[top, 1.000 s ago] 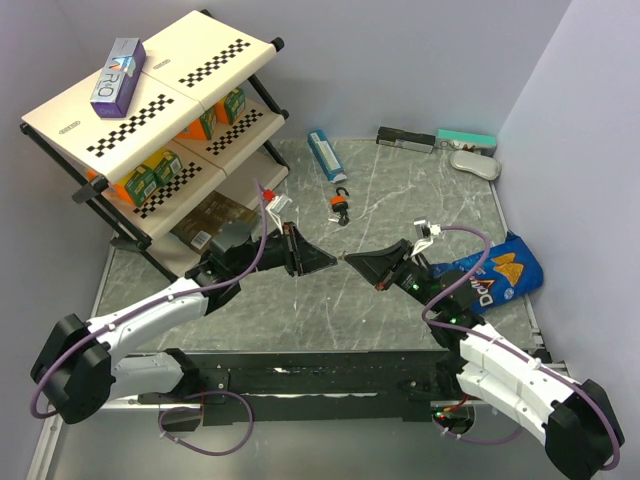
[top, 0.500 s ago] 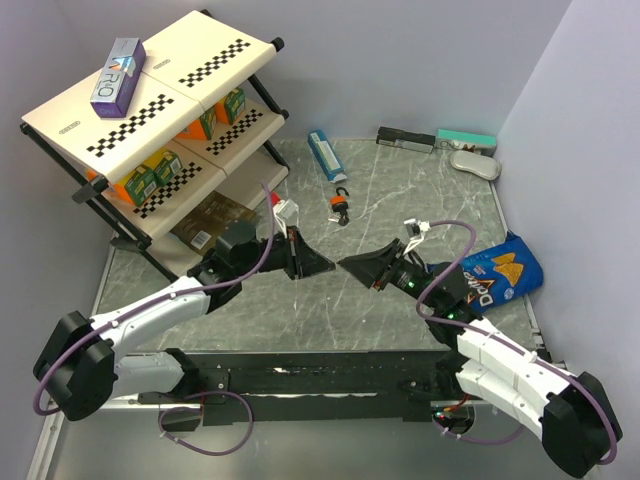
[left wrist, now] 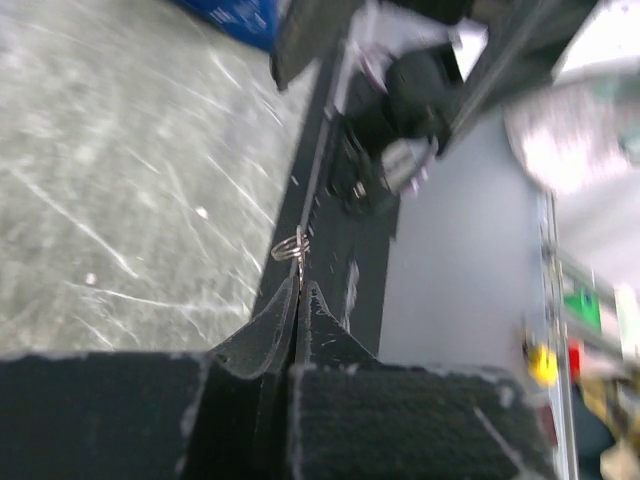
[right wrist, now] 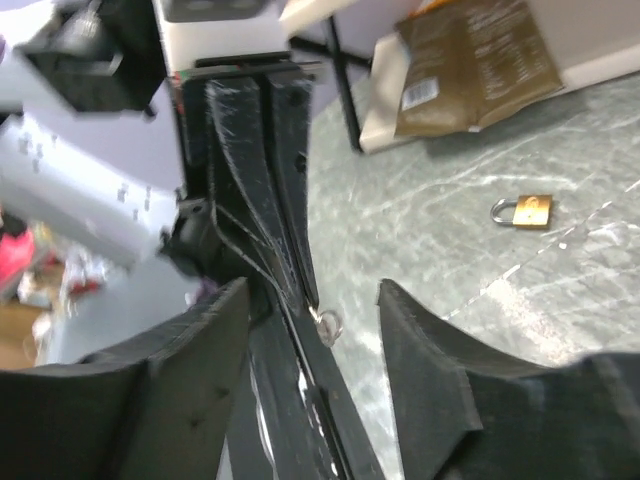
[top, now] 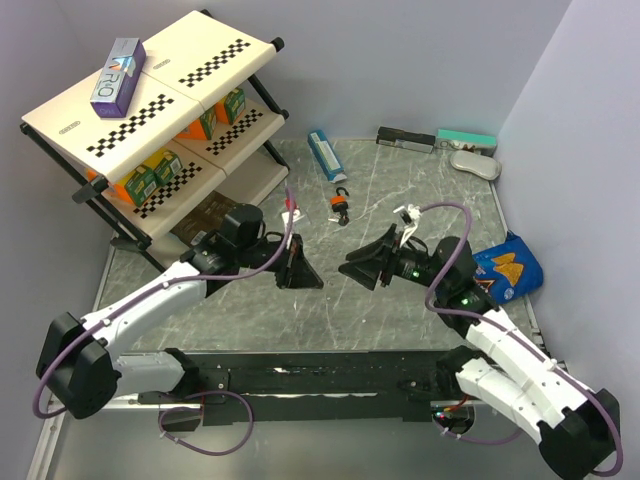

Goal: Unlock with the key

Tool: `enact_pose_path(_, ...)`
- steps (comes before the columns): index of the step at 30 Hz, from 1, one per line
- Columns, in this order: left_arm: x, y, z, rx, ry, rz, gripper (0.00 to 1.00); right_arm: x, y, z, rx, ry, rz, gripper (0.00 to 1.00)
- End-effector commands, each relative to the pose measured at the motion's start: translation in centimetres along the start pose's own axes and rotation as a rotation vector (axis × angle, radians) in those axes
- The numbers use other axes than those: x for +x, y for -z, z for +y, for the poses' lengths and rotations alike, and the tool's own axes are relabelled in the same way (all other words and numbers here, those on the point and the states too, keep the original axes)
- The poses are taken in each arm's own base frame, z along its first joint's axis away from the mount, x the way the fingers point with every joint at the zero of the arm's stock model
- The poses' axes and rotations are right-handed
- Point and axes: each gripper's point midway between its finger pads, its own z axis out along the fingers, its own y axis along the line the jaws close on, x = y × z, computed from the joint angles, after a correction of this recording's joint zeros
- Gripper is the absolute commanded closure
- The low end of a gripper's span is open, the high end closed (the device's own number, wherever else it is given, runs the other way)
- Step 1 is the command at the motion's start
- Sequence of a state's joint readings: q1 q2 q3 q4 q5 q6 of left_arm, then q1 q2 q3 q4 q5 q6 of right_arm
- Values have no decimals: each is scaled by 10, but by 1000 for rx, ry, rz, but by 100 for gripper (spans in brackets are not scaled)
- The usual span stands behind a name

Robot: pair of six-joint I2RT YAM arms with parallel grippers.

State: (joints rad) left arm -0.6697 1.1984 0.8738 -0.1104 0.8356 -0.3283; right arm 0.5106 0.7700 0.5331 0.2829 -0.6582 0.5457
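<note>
Top external view had both arms reaching in over the middle of the marbled bench [top: 420, 205], nose to nose. The left gripper [top: 314, 281] pointed right and the right gripper [top: 352, 267] pointed left, their tips near each other but not touching from up there.

From the left wrist, the left jaws were pressed flat together on the key [left wrist: 291, 246]. Only its thin metal ring poked out past the fingertips; the heads and blades were lost between the black pads.

From the right wrist, the right jaws stood wide apart with nothing in them. Through that gap I could see the left arm's closed fingers and the little ring at their tip. Whether the ring sat inside the gap or just beyond it, I could not tell.

Past them a small brass padlock [right wrist: 526, 211] lay flat on the bench, shackle to the left. It was near a brown packet [right wrist: 480, 55] lying on the lowest board of the shelf rack [top: 200, 45].

In the top view an orange padlock [top: 341, 204] lay on the stone beyond both grippers, well clear of them. A blue and white tube [top: 326, 155] lay further back still. The rack stood at the far left with juice cartons [top: 150, 180] on its middle level and a purple box [top: 118, 75] on top. A blue Doritos bag [top: 505, 268] lay at the right edge beside the right arm.
</note>
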Motion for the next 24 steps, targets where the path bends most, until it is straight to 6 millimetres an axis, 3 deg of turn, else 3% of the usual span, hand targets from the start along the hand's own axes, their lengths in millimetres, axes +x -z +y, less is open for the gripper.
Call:
enact_pose_path(1,17,5,-21,164,-88,103,99,16,4,19,-103,82,177,43)
enact_pose_path(6,21,5,-17,153,-94,135,99,38,-4,31,-165,66,283,53)
enact_pose_path(9,22,5,-15,154,-90,135,99,52,-11,34,-182,50,316,53)
enact_pose_path(24,24,6,-17,176,-79,134,99,72,-35,40,-251,15,331,51)
